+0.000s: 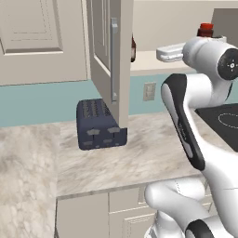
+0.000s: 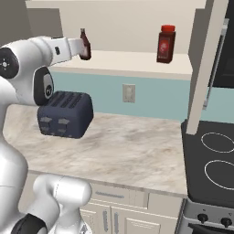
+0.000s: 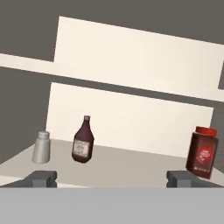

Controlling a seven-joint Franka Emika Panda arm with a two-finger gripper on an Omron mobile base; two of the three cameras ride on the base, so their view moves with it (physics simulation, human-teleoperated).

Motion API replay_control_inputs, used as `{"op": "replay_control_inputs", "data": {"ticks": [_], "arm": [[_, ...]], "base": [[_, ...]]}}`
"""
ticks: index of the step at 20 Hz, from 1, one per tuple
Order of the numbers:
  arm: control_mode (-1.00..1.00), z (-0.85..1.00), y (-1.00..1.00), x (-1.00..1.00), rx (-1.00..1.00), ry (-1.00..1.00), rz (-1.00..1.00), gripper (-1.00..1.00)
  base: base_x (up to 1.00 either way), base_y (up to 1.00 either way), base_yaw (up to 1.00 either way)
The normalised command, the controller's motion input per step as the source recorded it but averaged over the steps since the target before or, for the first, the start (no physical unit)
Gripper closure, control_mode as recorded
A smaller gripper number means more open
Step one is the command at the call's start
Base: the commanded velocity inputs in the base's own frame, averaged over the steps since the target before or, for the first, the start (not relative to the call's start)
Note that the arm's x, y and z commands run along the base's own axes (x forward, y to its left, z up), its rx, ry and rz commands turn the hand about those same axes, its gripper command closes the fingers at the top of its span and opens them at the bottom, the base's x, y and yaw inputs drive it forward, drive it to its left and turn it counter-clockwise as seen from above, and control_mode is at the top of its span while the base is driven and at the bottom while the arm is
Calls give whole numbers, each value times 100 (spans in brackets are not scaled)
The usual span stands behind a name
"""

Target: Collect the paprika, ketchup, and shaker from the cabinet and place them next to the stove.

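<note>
Inside the open cabinet, a cream shelf (image 3: 131, 168) carries three things. A small grey-white shaker (image 3: 42, 147) stands at the left. Beside it is the dark red ketchup bottle (image 3: 83, 140) (image 2: 84, 45), with a pale label. The paprika jar (image 3: 202, 152) (image 2: 166, 43) (image 1: 205, 29), dark red with a red lid, stands apart at the right. My gripper (image 3: 111, 179) (image 1: 159, 54) is open and empty, level with the shelf and short of its front edge. Its fingertips (image 3: 41, 178) stand wide apart. The ketchup lies a little left of the gripper's centre line.
The cabinet door (image 1: 100, 42) with its silver bar handle (image 1: 114, 60) hangs open over the counter. A dark blue-grey toaster (image 1: 100, 124) sits on the marble counter (image 2: 128, 146) below. The black stove (image 2: 215, 160) lies to the right. A wall outlet (image 2: 129, 93) is under the shelf.
</note>
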Motion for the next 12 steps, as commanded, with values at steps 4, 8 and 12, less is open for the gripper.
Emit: {"op": "replay_control_inputs", "data": {"ticks": [4,8,12], "arm": [[-100,0,0,23,0,0,0,-100],[-100,-1,0,32,2,0,1,-100],[-100,-1,0,40,9,0,10,-100]], "base": [[0,0,0],[0,0,0],[0,0,0]]}}
